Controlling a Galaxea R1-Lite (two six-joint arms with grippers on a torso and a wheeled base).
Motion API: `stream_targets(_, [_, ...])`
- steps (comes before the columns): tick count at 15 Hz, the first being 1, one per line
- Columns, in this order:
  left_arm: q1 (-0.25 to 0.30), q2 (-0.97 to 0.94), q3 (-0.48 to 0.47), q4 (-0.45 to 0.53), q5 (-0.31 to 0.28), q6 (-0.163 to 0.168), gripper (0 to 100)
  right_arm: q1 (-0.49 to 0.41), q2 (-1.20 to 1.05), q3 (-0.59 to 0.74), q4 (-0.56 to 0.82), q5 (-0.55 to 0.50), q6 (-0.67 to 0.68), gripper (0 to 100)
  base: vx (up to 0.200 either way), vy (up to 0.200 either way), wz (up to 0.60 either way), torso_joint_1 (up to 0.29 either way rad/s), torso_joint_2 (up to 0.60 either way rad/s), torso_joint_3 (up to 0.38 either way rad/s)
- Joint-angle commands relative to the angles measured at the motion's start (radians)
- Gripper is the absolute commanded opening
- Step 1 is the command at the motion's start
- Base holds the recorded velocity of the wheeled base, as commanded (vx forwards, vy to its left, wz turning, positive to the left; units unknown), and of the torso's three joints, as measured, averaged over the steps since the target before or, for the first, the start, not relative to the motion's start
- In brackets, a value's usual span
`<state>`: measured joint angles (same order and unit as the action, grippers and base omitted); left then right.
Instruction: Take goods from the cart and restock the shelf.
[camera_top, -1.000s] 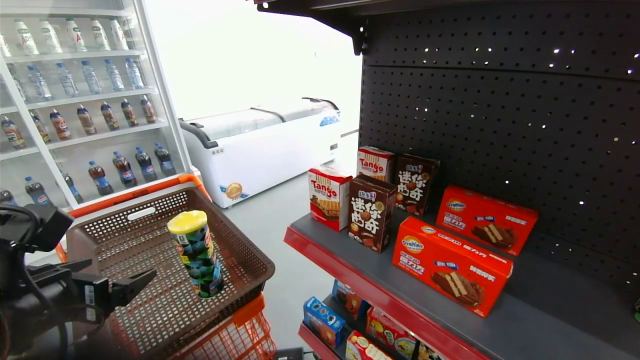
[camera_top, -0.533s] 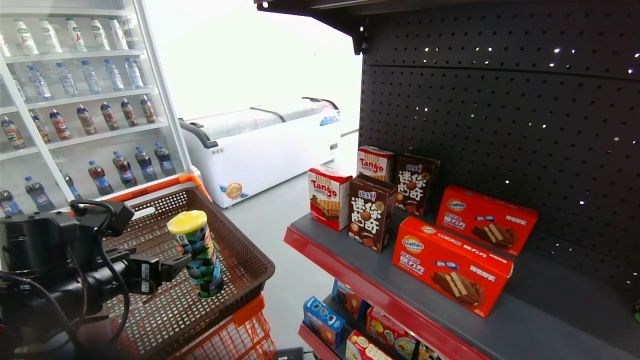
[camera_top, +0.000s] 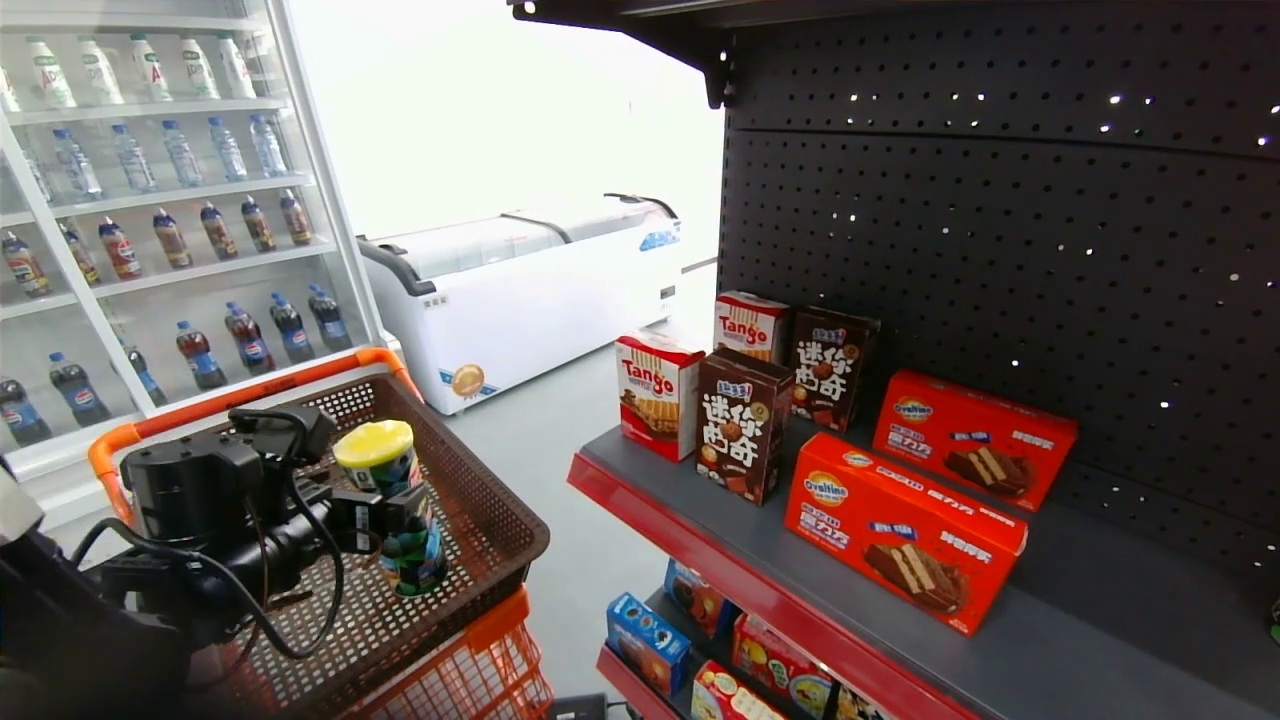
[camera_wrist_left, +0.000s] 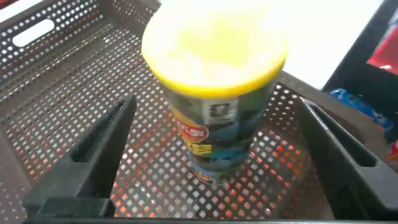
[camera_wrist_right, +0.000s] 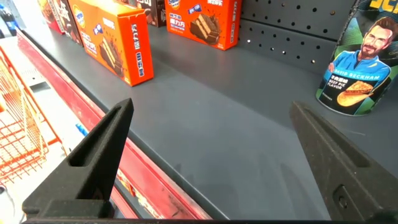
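Jaws of the left end effector (camera_wrist_left: 216, 112) are gaping wide, straddling a tall cylindrical snack can with a yellow plastic lid (camera_top: 418, 550) without touching it. That can is standing upright in the brown perforated plastic basket (camera_top: 470, 465) on the orange wire cart (camera_top: 250, 392), left of the grey shelf board (camera_top: 700, 500). The right end effector (camera_wrist_right: 211, 112) is hanging spread over that shelf, holding nothing, near a dark blue-green snack can (camera_wrist_right: 354, 68).
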<state>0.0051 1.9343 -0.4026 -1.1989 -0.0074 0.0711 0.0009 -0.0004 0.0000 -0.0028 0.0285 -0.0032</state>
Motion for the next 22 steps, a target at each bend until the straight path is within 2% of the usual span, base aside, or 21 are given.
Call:
stream_targets(1, [-0.025, 0.114, -0.009, -0.048, 0.067, 0.001, 100, 0.001, 0.0, 0.0, 0.0, 0.001, 0.0, 100, 0.0, 0.0, 0.0, 0.0, 0.0, 0.0])
stream_targets(2, [-0.033, 0.129, -0.01, -0.064, 0.096, 0.001, 100, 0.001, 0.0, 0.0, 0.0, 0.001, 0.0, 100, 0.0, 0.0, 0.0, 0.0, 0.0, 0.0])
stream_targets(3, [-0.054, 0.173, -0.018, -0.106, 0.196, 0.001, 100, 0.001, 0.0, 0.0, 0.0, 0.001, -0.001, 100, 0.0, 0.0, 0.0, 0.0, 0.0, 0.0])
stream_targets(4, [-0.065, 0.193, -0.025, -0.131, 0.247, -0.001, 100, 0.001, 0.0, 0.0, 0.0, 0.001, 0.0, 100, 0.0, 0.0, 0.0, 0.0, 0.0, 0.0])
stream_targets(14, [-0.093, 0.293, -0.122, -0.163, 0.257, -0.008, 100, 0.001, 0.0, 0.0, 0.0, 0.001, 0.0, 100, 0.0, 0.0, 0.0, 0.0, 0.0, 0.0])
stream_targets(20, [-0.105, 0.331, -0.131, -0.22, 0.257, -0.007, 100, -0.001, 0.0, 0.0, 0.0, 0.001, -0.001, 100, 0.0, 0.0, 0.0, 0.0, 0.0, 0.0])
stream_targets(21, [-0.105, 0.333, -0.134, -0.231, 0.257, -0.007, 0, 0.001, 0.0, 0.0, 0.0, 0.001, 0.0, 100, 0.0, 0.0, 0.0, 0.0, 0.0, 0.0])
stream_targets(22, [-0.105, 0.333, -0.147, -0.225, 0.256, -0.001, 0, 0.001, 0.0, 0.0, 0.0, 0.001, 0.0, 100, 0.0, 0.0, 0.0, 0.0, 0.0, 0.0])
